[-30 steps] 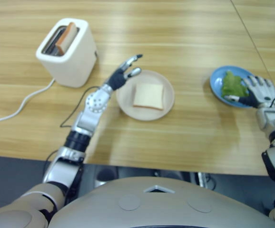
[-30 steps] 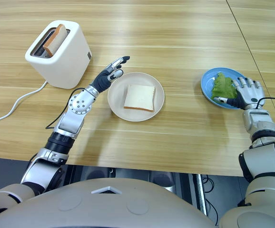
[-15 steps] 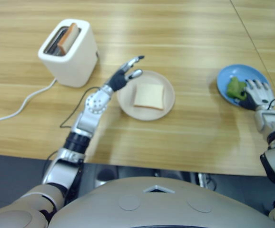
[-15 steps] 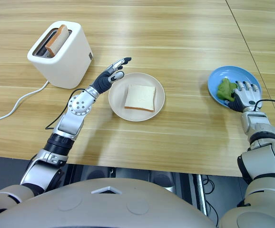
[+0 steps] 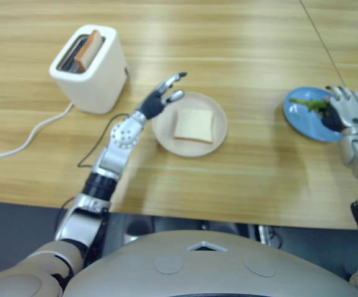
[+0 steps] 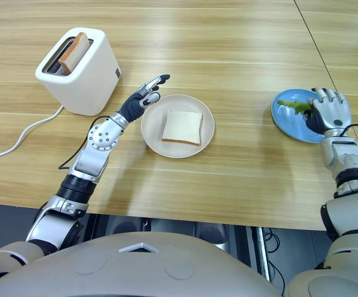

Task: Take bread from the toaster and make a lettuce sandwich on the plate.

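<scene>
Wooden tabletop with a cord and a blue dish

A white cord (image 5: 27, 139) snakes off the left edge of the pale plank tabletop (image 6: 228, 37); a blue dish (image 6: 290, 124) sits far right, with dark floor (image 6: 5, 223) below.

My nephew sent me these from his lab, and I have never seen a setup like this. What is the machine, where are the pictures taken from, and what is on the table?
This is a humanoid robot with two arms, each ending in a hand with several fingers. Both pictures come from a stereo camera in its head, looking down at a wooden table. They show one scene from slightly different spots.

A white toaster stands on the table with a slice of bread in one slot, and its cord trails off to the left. Near the middle is a beige plate bearing a second slice. The left hand is by that plate's rim, fingers stretched out, holding nothing.

At the right is a blue plate. The right hand pinches a green lettuce leaf over it.
</scene>
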